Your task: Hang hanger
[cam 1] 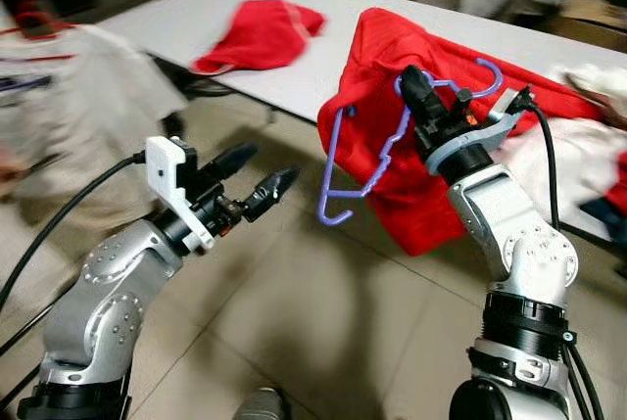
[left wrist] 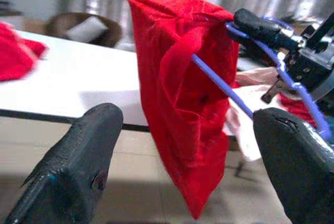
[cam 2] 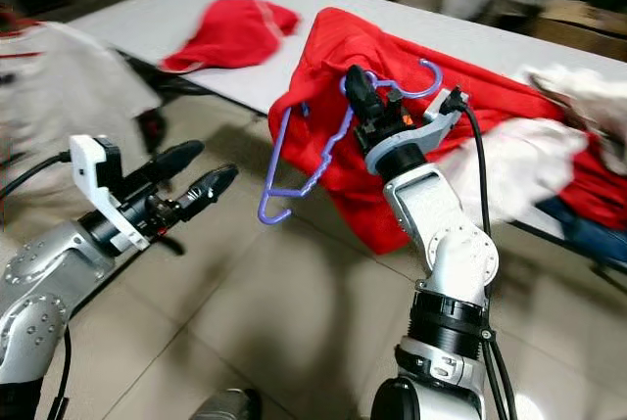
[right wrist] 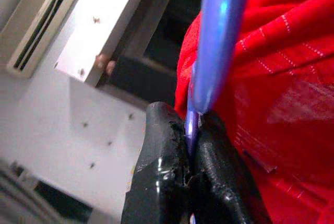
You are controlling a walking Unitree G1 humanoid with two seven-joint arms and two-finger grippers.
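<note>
Right end effector (cam 1: pixel 431 97) clenched on the purple hanger (cam 1: pixel 377 151), gripping it just below the hook, beside the white table (cam 1: pixel 196 23). The hook curves up and away from the robot; the hanger's long axis slopes down toward the robot's left, its lower end bare over the tiled floor (cam 1: pixel 294 312). The far shoulder is hidden inside the red garment (cam 1: pixel 392 48), which drapes off the table edge. Left end effector (cam 1: pixel 257 180) released, fingers spread, near the hanger's low end without touching. The background and a second red cloth (cam 1: pixel 260 33) on the table are blurred.
</note>
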